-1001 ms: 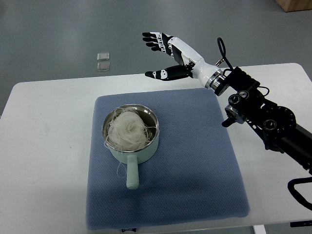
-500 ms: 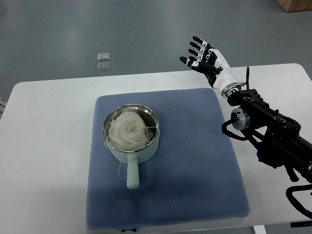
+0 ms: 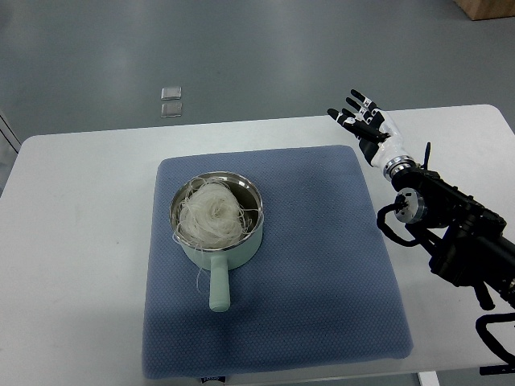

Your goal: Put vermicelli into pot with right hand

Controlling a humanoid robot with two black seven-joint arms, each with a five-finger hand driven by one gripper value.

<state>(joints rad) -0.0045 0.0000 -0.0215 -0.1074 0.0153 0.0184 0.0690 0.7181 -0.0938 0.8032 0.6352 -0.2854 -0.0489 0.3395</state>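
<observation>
Vermicelli [image 3: 211,215] fills the pot [image 3: 215,222] — a few strands over the rim. Right hand [image 3: 368,125] well right of pot, fingers spread, holding nothing.

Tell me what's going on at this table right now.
The vermicelli already sits in the pot, which stands on the blue mat with a few strands trailing over its rim. The right robot hand is open and empty, held beside the mat's far right corner. Nothing is being handled; the left arm is out of view.
</observation>
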